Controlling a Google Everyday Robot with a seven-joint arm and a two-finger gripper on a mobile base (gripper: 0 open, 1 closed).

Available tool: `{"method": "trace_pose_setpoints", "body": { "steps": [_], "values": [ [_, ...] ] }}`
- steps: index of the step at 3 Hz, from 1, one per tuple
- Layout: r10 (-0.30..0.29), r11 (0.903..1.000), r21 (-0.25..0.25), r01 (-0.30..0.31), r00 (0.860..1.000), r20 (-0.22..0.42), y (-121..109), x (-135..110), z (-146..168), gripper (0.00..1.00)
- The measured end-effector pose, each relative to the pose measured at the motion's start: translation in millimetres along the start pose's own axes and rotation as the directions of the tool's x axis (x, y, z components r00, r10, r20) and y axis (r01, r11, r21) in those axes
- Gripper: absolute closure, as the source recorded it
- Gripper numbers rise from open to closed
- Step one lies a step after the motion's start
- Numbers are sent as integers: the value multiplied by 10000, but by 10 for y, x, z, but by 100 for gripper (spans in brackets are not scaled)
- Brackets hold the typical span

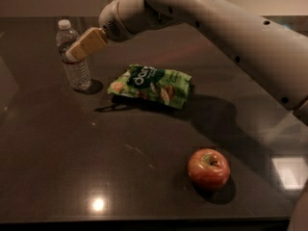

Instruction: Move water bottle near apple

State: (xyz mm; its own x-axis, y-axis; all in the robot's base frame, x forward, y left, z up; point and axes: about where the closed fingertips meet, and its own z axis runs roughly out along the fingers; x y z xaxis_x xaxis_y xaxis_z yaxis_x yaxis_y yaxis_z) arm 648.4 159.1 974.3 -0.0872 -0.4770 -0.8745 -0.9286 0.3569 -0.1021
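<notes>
The gripper [73, 55], upper left, covers part of the water bottle [78, 76] (around its shoulder). The arm [231, 28] runs off the right edge, and the bag's [151, 84] print is unreadable.

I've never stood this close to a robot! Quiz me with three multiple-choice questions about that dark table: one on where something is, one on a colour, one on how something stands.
1. Among the water bottle, the green snack bag and the apple, where is the gripper?
A. over the apple
B. on the snack bag
C. at the water bottle's upper half

2. What colour is the bottle's cap?
A. white
B. blue
C. red

3. How is the water bottle placed?
A. lying on its side
B. upright on the table, cap on
C. lifted into the air

Answers:
1 C: the gripper's tip overlaps the bottle just below its shoulder, far from the apple.
2 A: the cap shows white above the clear body.
3 B: its base rests on the table and the cap sits on top.
</notes>
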Motion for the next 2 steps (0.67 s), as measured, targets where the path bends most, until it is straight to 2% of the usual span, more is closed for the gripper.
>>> {"method": "trace_pose_setpoints", "body": {
  "steps": [1, 2],
  "values": [
    [-109, 9995, -296, 112, 9999, 84, 60, -78, 282, 0],
    [-98, 9987, -508, 99, 10000, 11, 94, -55, 459, 0]
  ]
}}
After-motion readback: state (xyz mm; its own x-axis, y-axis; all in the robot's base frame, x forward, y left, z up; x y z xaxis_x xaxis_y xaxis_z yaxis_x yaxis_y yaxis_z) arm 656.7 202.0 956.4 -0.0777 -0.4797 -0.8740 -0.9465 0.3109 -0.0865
